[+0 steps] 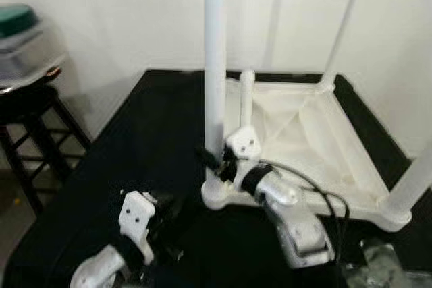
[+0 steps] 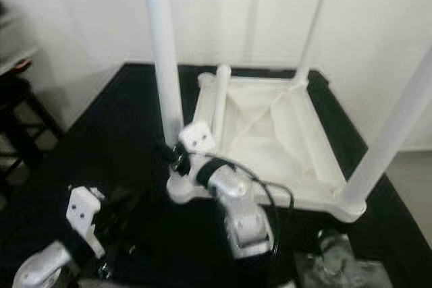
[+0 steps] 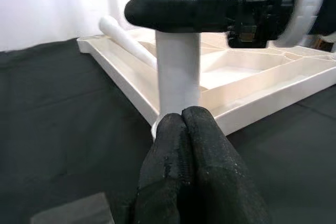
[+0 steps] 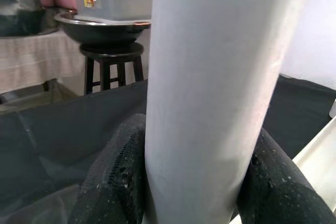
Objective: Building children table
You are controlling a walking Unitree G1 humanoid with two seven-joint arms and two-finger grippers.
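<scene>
Table top (image 1: 317, 139) lies upside down on the black cloth (image 1: 135, 146), white legs standing up from its corners. My right gripper (image 1: 214, 160) is clamped around the near-left leg (image 1: 214, 65), low, just above its socket. My left gripper (image 3: 184, 129), fingers pressed together and empty, hovers near that leg's base.

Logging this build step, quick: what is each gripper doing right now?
Left gripper: shut, holding nothing, low beside the upside-down white plastic table.
Right gripper: shut on the upright white round table leg.
</scene>
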